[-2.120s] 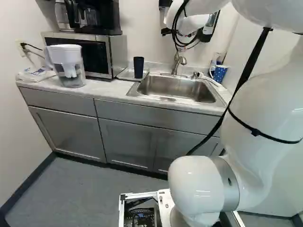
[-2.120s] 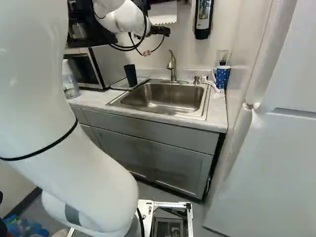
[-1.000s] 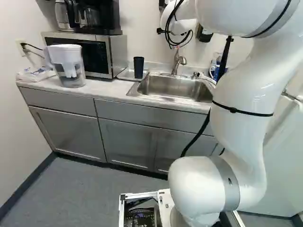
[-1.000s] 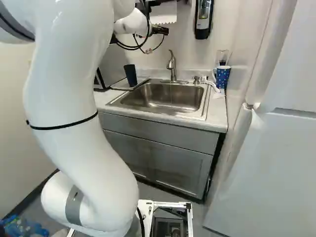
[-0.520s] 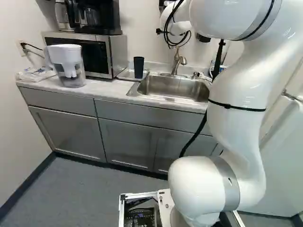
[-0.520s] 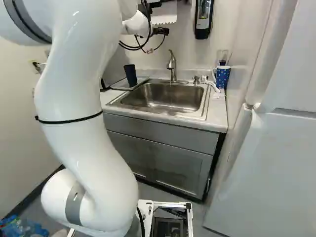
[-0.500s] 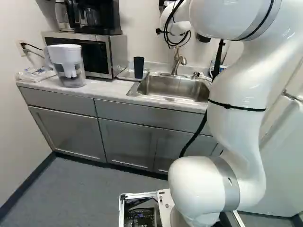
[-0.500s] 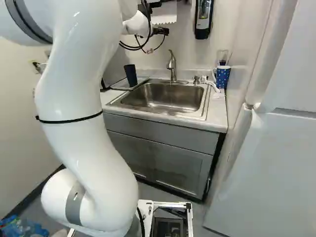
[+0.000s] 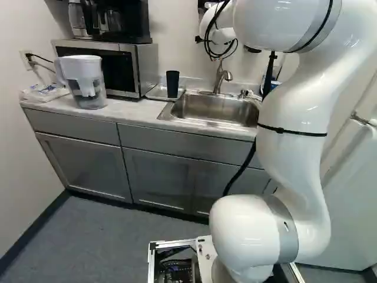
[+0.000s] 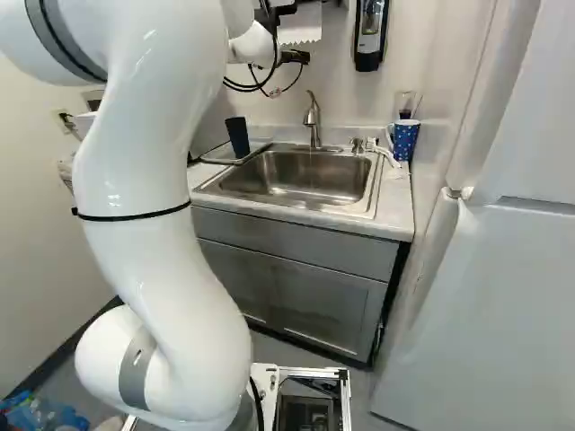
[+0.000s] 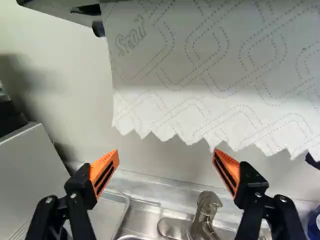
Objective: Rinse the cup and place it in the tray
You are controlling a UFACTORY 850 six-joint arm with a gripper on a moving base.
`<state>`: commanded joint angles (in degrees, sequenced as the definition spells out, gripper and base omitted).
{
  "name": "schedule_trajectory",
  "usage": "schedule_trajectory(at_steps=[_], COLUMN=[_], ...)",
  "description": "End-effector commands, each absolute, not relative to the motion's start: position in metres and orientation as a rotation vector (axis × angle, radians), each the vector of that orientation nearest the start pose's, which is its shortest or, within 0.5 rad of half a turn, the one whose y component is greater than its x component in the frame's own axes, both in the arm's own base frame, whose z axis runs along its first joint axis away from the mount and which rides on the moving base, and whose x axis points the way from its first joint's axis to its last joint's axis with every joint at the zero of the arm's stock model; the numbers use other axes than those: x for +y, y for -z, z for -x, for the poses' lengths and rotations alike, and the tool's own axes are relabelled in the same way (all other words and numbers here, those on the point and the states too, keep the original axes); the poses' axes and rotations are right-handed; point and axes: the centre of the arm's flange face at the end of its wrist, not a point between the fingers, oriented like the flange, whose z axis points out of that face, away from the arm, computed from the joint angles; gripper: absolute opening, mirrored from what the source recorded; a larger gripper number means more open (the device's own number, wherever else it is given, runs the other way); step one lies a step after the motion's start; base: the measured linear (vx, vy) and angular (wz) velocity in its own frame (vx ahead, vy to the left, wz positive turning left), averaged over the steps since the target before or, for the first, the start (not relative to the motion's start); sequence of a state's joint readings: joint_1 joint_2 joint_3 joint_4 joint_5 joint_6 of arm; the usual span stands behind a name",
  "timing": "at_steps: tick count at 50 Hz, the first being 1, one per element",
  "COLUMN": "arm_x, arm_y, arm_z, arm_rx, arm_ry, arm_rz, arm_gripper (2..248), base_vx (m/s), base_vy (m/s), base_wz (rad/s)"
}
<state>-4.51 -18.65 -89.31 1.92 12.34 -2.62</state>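
Apparently the placing was done, leaving perhaps only retreat: your dark cup (image 9: 172, 84) stood in the tray (image 9: 157, 92), at the sink's (image 9: 212, 112) ten o'clock in the left base view. Rinsing, you couldn't confirm. Your arm (image 10: 139, 180) arched forward, gripper (image 11: 165, 154) spread and empty, facing the paper towel (image 11: 210, 75).

So left base view's got a coffee maker (image 9: 131, 25) at eleven o'clock, sitting on a microwave (image 9: 118, 69), water pitcher (image 9: 87, 73) at ten. Right base view: paper towel (image 10: 301, 24) at twelve, soap dispenser (image 10: 369, 36) at one, big ol' fridge (image 10: 490, 296) at four.
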Motion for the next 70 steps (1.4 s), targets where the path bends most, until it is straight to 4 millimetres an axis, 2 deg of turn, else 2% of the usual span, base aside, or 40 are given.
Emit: schedule_trajectory(at_steps=[38, 70], arm_x=[-0.056, -0.056], arm_y=[-0.681, -0.68], arm_z=[-0.667, -0.667], arm_rx=[0.093, 0.093], arm_ry=[2.034, 2.018], arm_rz=[2.478, 2.49], arm_gripper=[247, 247], base_vx=[0.0, 0.0], base_vy=[0.0, 0.0], base_wz=[0.0, 0.0])
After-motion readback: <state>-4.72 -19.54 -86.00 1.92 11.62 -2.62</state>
